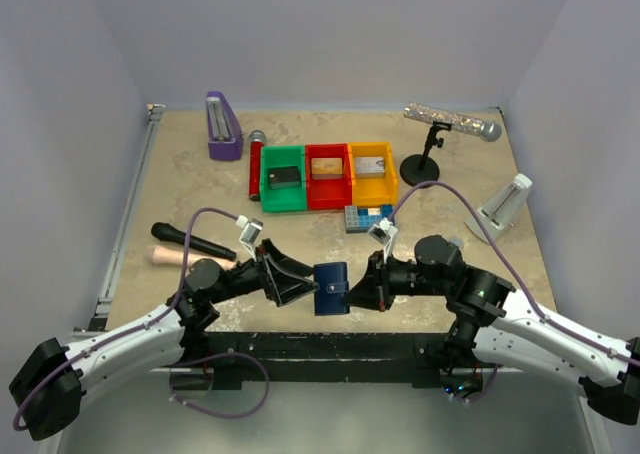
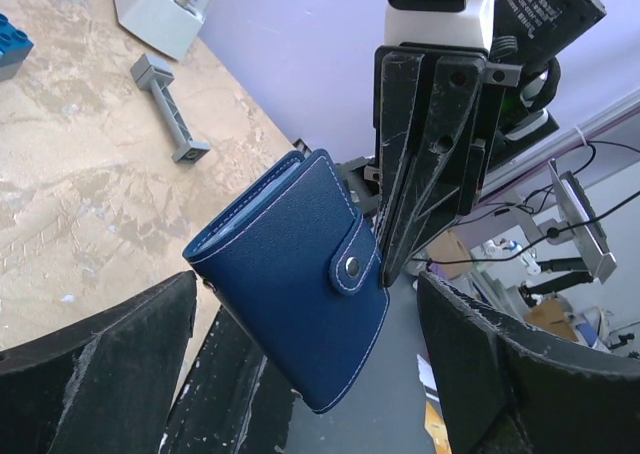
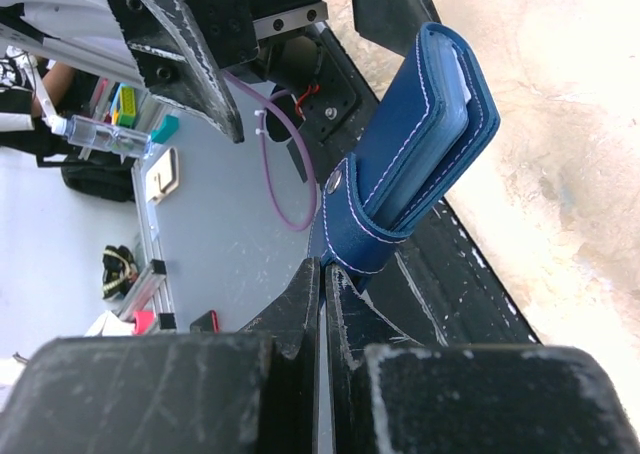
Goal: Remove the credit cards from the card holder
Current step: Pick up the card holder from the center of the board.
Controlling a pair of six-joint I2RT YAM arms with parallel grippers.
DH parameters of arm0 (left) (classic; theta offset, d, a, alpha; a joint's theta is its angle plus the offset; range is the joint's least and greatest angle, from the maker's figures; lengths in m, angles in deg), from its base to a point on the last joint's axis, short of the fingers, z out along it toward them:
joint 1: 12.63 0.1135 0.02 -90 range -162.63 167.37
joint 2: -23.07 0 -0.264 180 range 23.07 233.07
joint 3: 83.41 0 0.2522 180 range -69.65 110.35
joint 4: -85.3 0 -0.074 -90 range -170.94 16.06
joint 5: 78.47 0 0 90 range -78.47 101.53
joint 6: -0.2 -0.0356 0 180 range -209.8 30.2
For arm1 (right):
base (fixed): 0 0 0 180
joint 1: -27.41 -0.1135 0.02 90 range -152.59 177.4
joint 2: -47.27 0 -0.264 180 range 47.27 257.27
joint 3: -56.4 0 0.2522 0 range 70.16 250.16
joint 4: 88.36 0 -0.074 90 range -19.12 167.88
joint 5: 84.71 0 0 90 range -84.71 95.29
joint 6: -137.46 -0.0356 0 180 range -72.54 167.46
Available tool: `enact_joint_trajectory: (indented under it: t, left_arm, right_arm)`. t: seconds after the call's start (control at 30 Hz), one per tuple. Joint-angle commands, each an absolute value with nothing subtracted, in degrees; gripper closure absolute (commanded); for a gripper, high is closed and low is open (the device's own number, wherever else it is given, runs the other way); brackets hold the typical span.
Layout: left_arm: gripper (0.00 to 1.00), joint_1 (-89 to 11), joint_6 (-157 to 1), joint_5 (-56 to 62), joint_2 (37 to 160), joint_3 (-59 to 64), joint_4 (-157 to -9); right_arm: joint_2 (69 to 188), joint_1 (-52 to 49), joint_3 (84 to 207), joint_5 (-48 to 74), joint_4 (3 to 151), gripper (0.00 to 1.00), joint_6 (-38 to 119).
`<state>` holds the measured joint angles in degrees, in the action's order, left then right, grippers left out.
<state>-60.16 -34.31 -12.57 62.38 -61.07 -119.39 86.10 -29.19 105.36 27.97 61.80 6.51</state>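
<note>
Right fingers (image 3: 290, 319) clamp snap-side edge of closed card holder (image 2: 290, 274) above near tabletop (image 1: 200, 184) edge; left fingers (image 2: 110, 364) wide, close beside it. I'd close left on spine before unsnapping.

Navy card holder (image 2: 290, 274) with pale stitching — green bin (image 1: 282, 203), red bin (image 1: 327, 201), yellow bin (image 1: 372, 194), mottled beige table (image 1: 190, 179).

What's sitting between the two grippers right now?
The closed blue card holder, pinched by the right gripper, facing the open left gripper; clearest from the top camera.
</note>
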Motion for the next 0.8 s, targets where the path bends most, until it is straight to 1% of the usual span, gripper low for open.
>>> enact_joint_trajectory:
  t: [0.0,0.3,0.77]
  left_arm:
    - [0.05,-59.83,-34.6,-14.23,62.01,-59.28,-123.65]
    - [0.05,-59.83,-34.52,-12.73,60.16,-59.72,-121.54]
    - [0.09,-59.92,-30.3,-20.11,69.74,-57.17,-132.52]
  right_arm:
    - [83.92,-29.28,109.0,29.73,63.73,1.0,6.41]
    - [81.81,-29.28,109.09,31.04,62.67,1.0,6.94]
    - [81.99,-29.81,108.57,35.09,66.54,1.0,6.41]
